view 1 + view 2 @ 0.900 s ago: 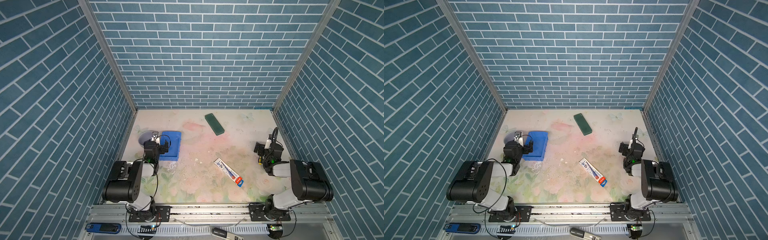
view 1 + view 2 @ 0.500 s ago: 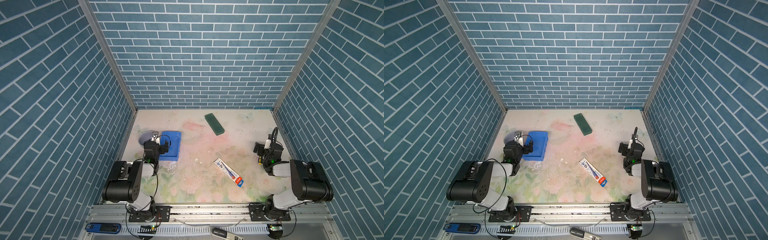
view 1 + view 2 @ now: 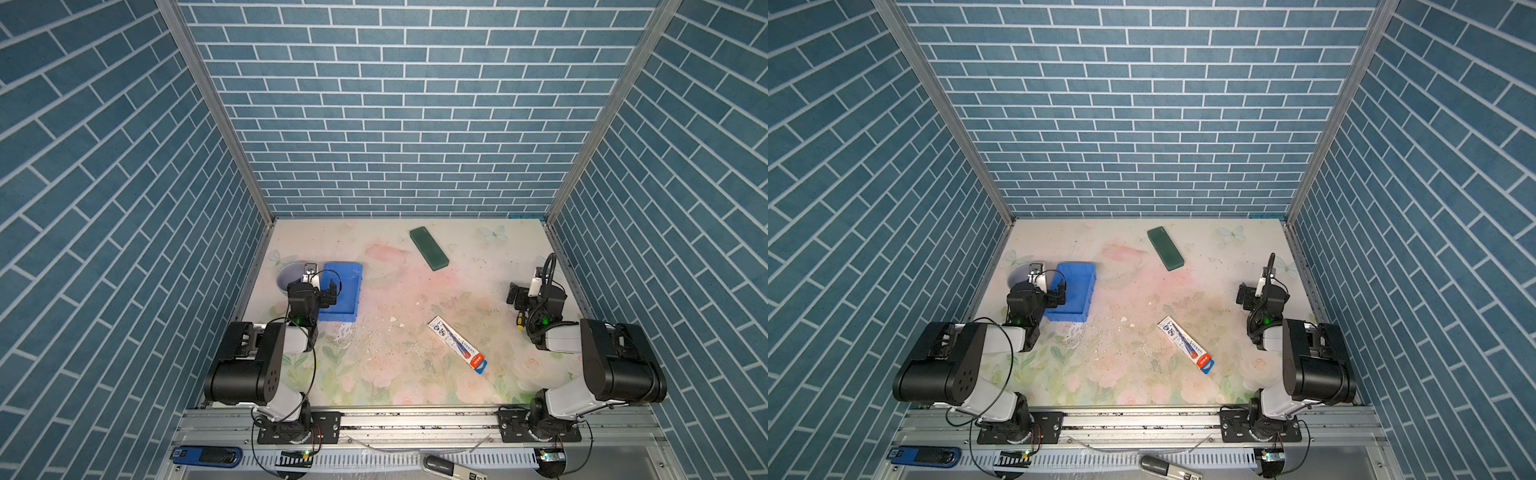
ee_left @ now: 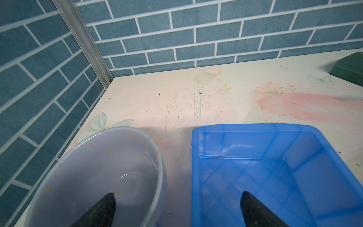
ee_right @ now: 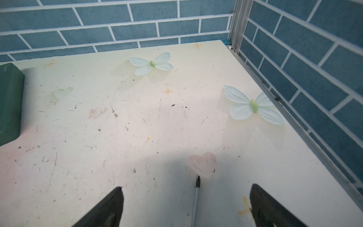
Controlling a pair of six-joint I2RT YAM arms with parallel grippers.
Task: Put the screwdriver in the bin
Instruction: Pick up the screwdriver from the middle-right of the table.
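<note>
The screwdriver lies on the table under my right gripper [image 5: 187, 188]. Its thin metal shaft [image 5: 196, 196] runs between the open fingers without touching either, dark tip toward the back wall. In a top view only a speck of its yellow handle [image 3: 519, 325] shows below the right gripper [image 3: 524, 298]. The blue bin [image 3: 347, 291] [image 3: 1081, 291] stands at the left, empty as far as the left wrist view shows its floor [image 4: 275, 176]. My left gripper [image 4: 177, 194] [image 3: 320, 287] hangs open, one finger over the bin and the other over a grey mug [image 4: 98, 173].
The grey mug [image 3: 287, 272] stands just left of the bin, against the left wall. A dark green case [image 3: 429, 248] [image 5: 9, 102] lies at the back middle. A toothpaste box [image 3: 457, 344] lies front of centre. The right wall rail [image 5: 294, 121] runs close to my right gripper.
</note>
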